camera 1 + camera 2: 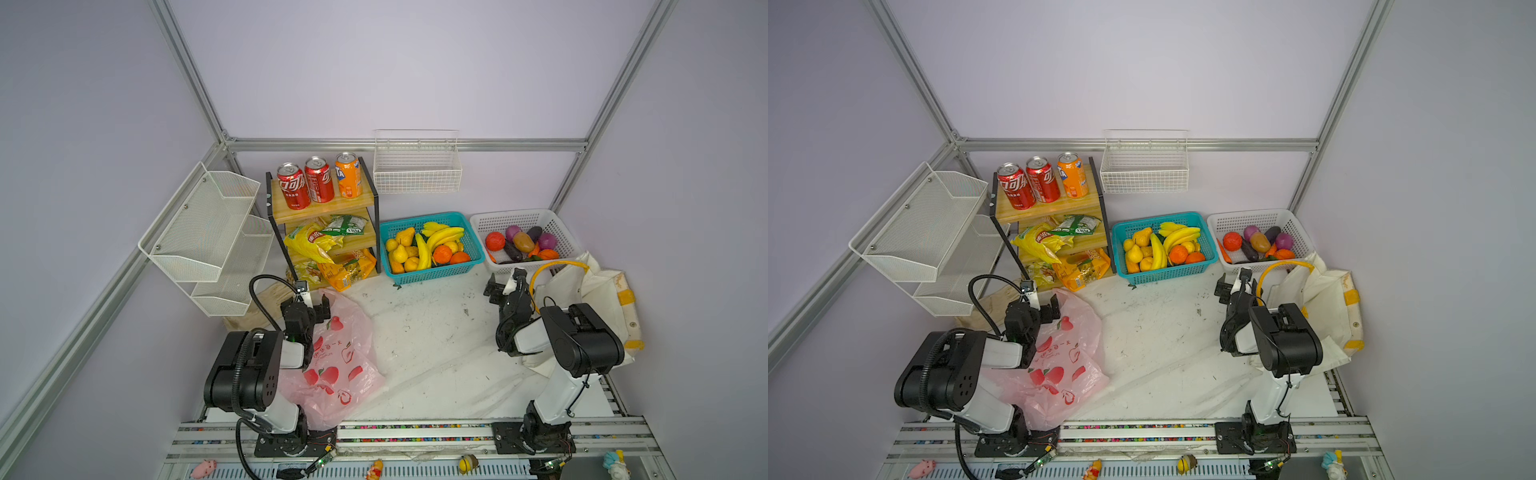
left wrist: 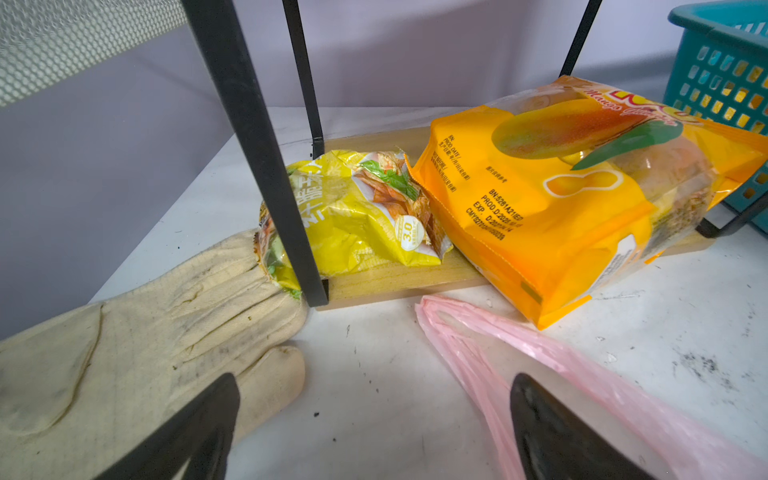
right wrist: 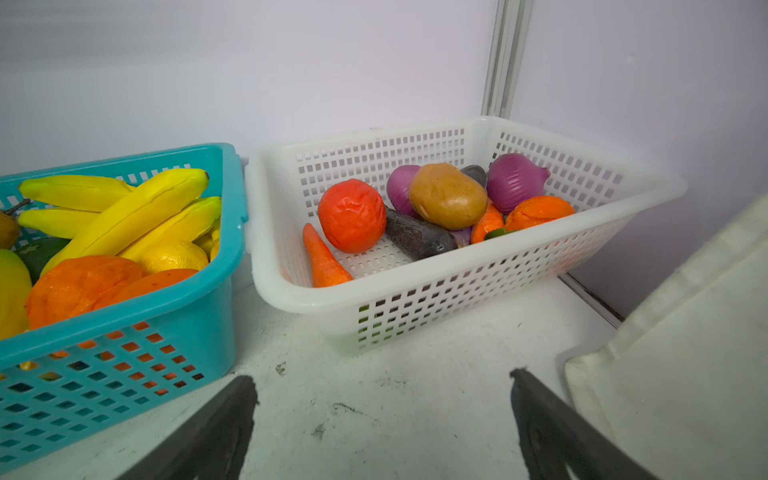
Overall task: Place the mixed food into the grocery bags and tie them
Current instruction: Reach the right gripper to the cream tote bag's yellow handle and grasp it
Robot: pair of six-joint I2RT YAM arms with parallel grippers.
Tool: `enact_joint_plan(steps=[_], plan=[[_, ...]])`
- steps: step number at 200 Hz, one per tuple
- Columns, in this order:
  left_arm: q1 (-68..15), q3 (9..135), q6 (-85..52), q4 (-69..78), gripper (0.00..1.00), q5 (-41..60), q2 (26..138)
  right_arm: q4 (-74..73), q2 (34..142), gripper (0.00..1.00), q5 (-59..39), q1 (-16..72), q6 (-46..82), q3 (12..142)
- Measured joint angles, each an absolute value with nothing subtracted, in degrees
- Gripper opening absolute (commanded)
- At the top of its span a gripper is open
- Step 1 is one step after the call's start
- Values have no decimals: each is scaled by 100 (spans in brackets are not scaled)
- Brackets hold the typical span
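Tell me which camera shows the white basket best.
The right wrist view: the white basket fills the frame up close, and its vegetables are each distinct. Both top views show it whole but small, near the back corner. The left wrist view misses it.

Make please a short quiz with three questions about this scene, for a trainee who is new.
1. True or false: the two red cola cans stand on the top shelf of the rack.
2. Which bag lies on the robot's right side? A) pink plastic bag B) white tote C) brown bag
3. Fill in: the left gripper and the right gripper are both ___.
Key: 1 true; 2 B; 3 open.
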State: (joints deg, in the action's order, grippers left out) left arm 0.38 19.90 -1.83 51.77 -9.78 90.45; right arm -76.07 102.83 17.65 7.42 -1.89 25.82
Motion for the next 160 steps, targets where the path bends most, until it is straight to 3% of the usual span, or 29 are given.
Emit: enact_joint_plan(steps=[59, 93, 120, 160], plan=[[38, 1973, -209, 5061, 100, -1140, 8757, -7649, 10066, 97, 1787, 753, -207, 2401], [38, 1964, -904, 3990, 100, -1927, 6779, -7126, 8514, 96, 2171, 779, 78, 2126], [-58, 1968, -1538, 3253, 97, -1990, 5664, -6405, 7439, 96, 2119, 849, 458, 2359], [-790, 2082, -2462, 2263, 94, -1208, 5297, -4392, 7161, 97, 2661, 2285, 327, 3653]])
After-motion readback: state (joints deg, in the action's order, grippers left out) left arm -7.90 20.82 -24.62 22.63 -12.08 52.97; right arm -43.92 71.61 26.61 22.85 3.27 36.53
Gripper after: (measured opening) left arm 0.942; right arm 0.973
